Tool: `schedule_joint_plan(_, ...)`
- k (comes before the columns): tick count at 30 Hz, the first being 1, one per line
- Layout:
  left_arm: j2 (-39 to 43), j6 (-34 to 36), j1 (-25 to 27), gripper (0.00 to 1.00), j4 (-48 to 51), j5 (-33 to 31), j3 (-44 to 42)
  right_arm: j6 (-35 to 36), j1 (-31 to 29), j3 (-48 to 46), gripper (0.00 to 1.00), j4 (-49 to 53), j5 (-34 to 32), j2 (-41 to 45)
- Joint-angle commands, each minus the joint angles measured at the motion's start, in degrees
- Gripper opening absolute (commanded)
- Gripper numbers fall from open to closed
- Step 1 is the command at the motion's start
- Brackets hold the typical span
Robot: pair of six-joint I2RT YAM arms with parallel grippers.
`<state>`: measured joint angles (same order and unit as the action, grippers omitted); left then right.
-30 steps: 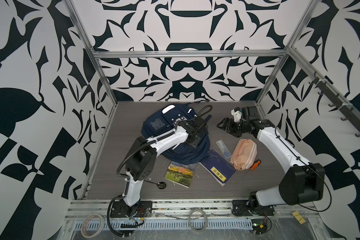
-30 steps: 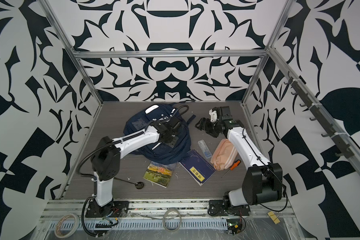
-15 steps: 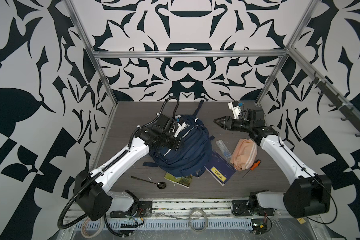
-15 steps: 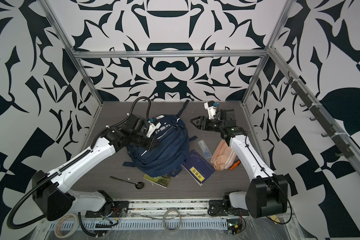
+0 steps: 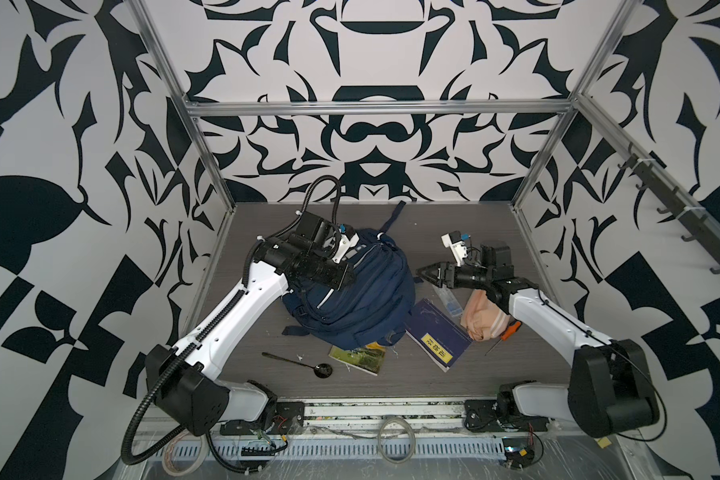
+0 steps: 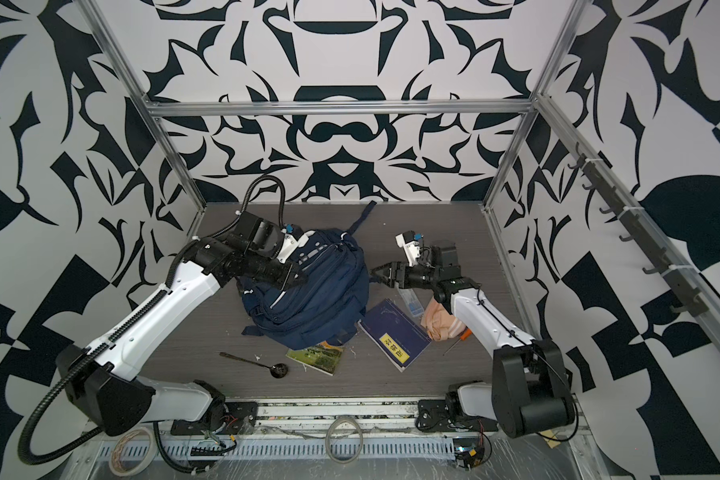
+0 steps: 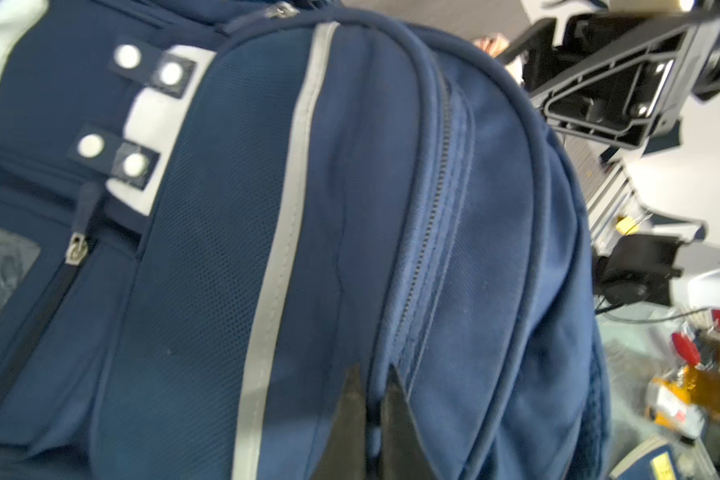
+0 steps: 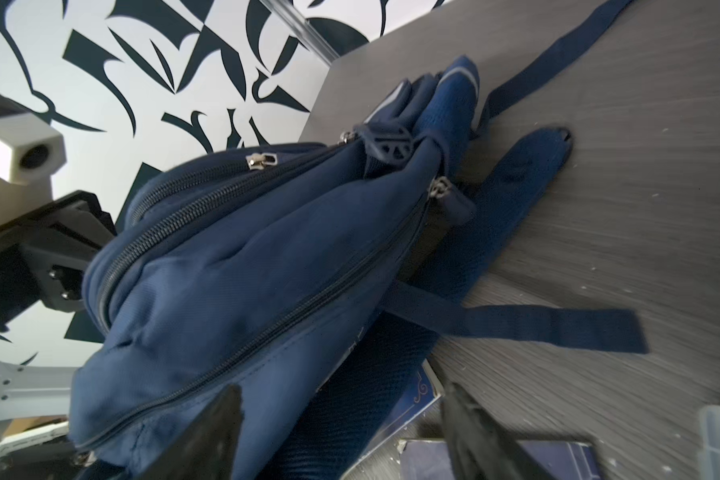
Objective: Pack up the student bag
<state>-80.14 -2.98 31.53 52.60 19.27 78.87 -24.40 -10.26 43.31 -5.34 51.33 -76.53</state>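
- Clearly, the bag (image 5: 362, 299) lay on the grey table (image 5: 433, 374), a little left of the middle; both top views showed it so (image 6: 321, 299).
- Its front, with the pale stripes, was turned up and toward the left arm. One strap (image 5: 393, 214) was stretched out toward the back wall.
- The left gripper (image 5: 344, 276) was over the upper left part of the bag.
- In the left wrist view its two dark fingertips (image 7: 350, 415) stood almost together. Only a thin fold of the blue cloth was between them, right beside a closed zip. So this gripper was pinched tight on the bag (image 7: 225, 249).
- The right gripper (image 5: 421, 272) pointed at the right side of the bag, very near to it. I could not tell if it touched the cloth.
- In the right wrist view its fingers (image 8: 217, 432) stood wide apart, with nothing held between them and the bag (image 8: 246, 270) in front of them.
- The front edge of the bag covered one corner of a green booklet (image 5: 358, 359).
- A blue notebook (image 5: 437, 336) lay just beside the bag on the right.
- A dark spoon (image 5: 296, 361) lay apart, near the front.
- A pink pouch (image 5: 485, 316), a clear case (image 5: 447, 297) and a screwdriver (image 5: 508, 330) were near the right arm.
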Motion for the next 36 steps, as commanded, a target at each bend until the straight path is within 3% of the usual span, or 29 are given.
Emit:
schedule_joint_plan(1, -2.2, 5.0, 0.2, 0.00, 2.7, 0.3, 0.2, -6.0, -0.2, 0.7, 0.84, -6.1, -4.0, -4.3)
schedule_joint_plan(7, -2.9, 5.4, 0.1, 0.00, -0.9, -0.4, -1.8, -17.3, -1.3, 6.0, 0.84, -8.7, -2.8, -18.6)
schedule_joint_plan(13, -4.6, 6.0, 0.2, 0.00, -2.1, -0.8, -1.1, -25.6, -5.4, 12.2, 0.84, -18.1, 4.8, -29.1)
schedule_joint_plan(18, -5.3, 6.8, 0.2, 0.00, -3.8, -2.9, -0.6, -26.8, -11.3, 18.7, 0.84, -13.5, 5.9, -32.0)
schedule_joint_plan(24, -7.0, 7.4, 0.2, 0.00, -3.9, -3.6, 1.1, -36.3, -14.0, 18.3, 0.75, -25.6, 5.5, -36.0)
schedule_joint_plan(27, -6.4, 7.6, 0.0, 0.00, -4.8, -6.7, 0.1, -36.8, -13.9, 19.6, 0.57, -26.2, 5.9, -36.2)
schedule_joint_plan(30, -6.3, 7.8, -0.5, 0.00, -4.8, -8.1, 0.8, -36.6, -13.7, 21.2, 0.30, -25.3, 6.7, -35.6)
schedule_joint_plan(36, -7.8, 9.1, -0.5, 0.00, -6.3, -12.0, 4.4, -35.6, -10.6, 20.0, 0.00, -25.1, 6.3, -29.8)
